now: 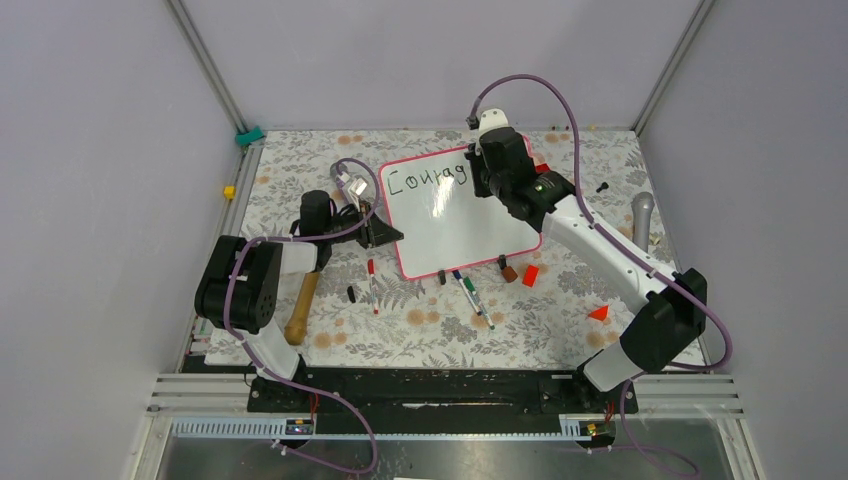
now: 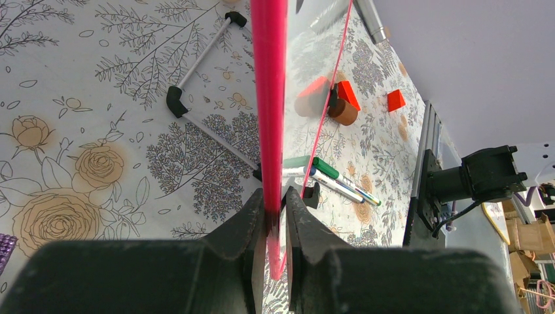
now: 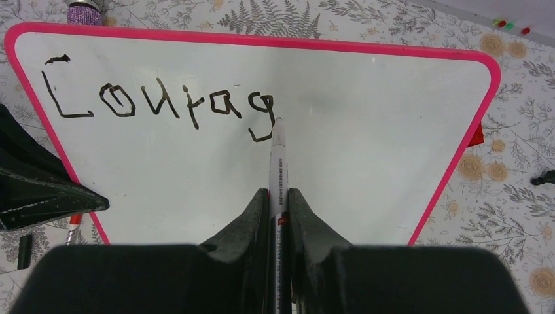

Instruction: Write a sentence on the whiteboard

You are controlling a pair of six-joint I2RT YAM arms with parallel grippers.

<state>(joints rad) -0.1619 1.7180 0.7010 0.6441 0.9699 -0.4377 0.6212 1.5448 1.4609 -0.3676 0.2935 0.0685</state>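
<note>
The whiteboard (image 1: 455,220) with its pink frame (image 3: 262,41) stands at a slant on the flowered table. Black lettering reading "Courag" (image 3: 157,103) runs along its top left; this is the sentence as it stands. My right gripper (image 3: 278,196) is shut on a white marker (image 3: 277,163), whose tip touches the board just right of the "g". In the top view the right gripper (image 1: 497,165) hovers over the board's upper right part. My left gripper (image 2: 275,209) is shut on the whiteboard's pink edge (image 2: 268,98), at the board's left side (image 1: 383,235).
Loose markers (image 1: 470,290) and a cap lie below the board, with a red-capped marker (image 1: 372,285) to the left. Red blocks (image 1: 530,275) (image 1: 599,313) and a brown cylinder (image 1: 509,272) sit lower right. A wooden-handled tool (image 1: 300,305) lies by the left arm, a grey microphone (image 1: 643,215) at the right.
</note>
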